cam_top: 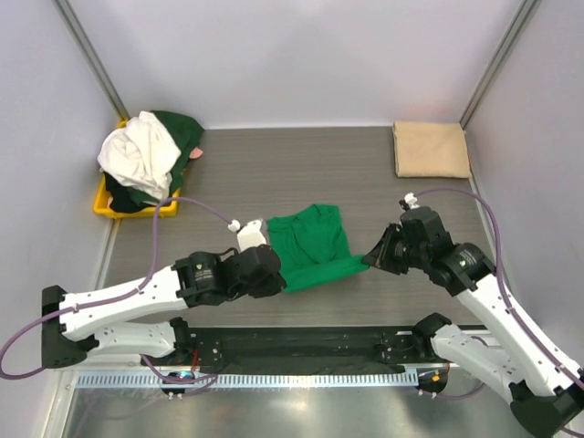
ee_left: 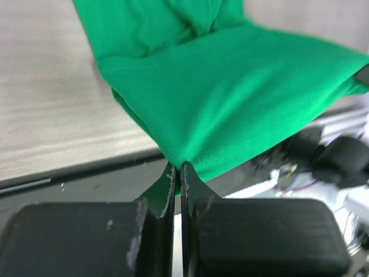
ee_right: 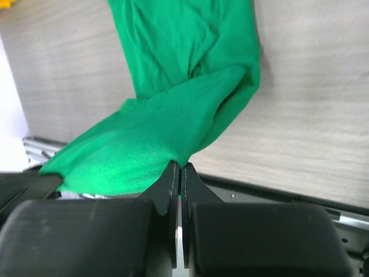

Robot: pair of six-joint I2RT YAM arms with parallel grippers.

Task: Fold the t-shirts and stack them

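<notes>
Pinching the green shirt (cam_top: 312, 242) at its near corners, we have our left gripper (ee_left: 177, 171) and right gripper (ee_right: 179, 168) both clamped on cloth at mid-table. It looks light and limp, so we judge hem corners the best hold. A folded beige shirt (cam_top: 431, 149) lies far right.

green t-shirt (ee_left: 230, 104) = soft matt cloth, table (cam_top: 274, 164) matt wood-grain.

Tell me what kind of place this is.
Probably a robot test cell, not a home: plain panel walls box in one table, two arms are bolted at its edge, and t-shirts lie in a yellow tray.
</notes>
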